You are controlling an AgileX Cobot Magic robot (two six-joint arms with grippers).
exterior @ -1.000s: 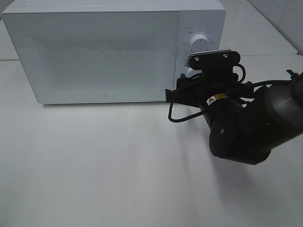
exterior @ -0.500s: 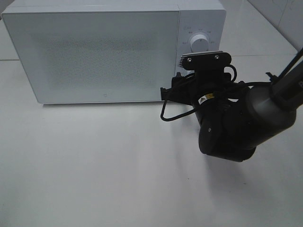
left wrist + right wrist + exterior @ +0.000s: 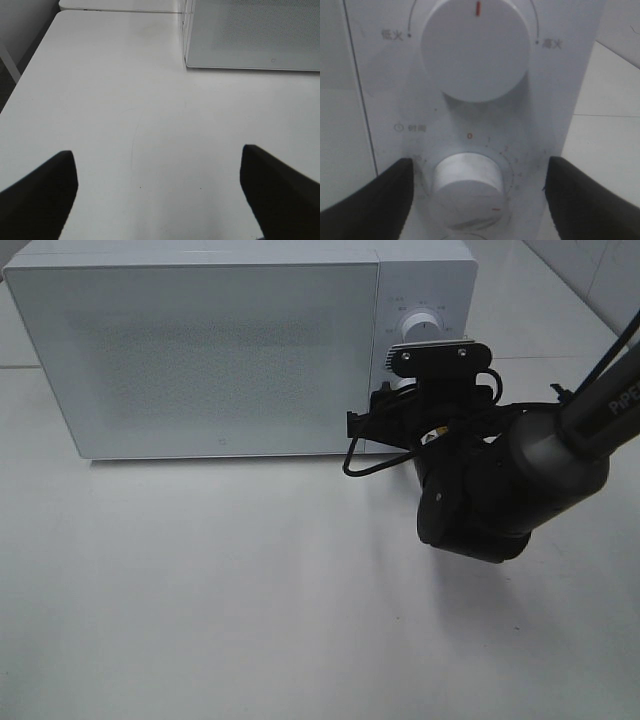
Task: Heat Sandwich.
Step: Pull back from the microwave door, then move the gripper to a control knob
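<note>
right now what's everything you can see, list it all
microwave: one, white, at the back of the table, door shut
upper knob: one, white with a red mark, top of the microwave's control panel
lower knob: one, white with a red mark, just below the upper knob
table: one, white, under everything
cable: one, black, looping off the right arm's wrist
right arm: one, black, reaching to the control panel
right gripper: one, black, open, fingers either side of the lower knob
left gripper: one, black, open, over bare table left of the microwave
</note>
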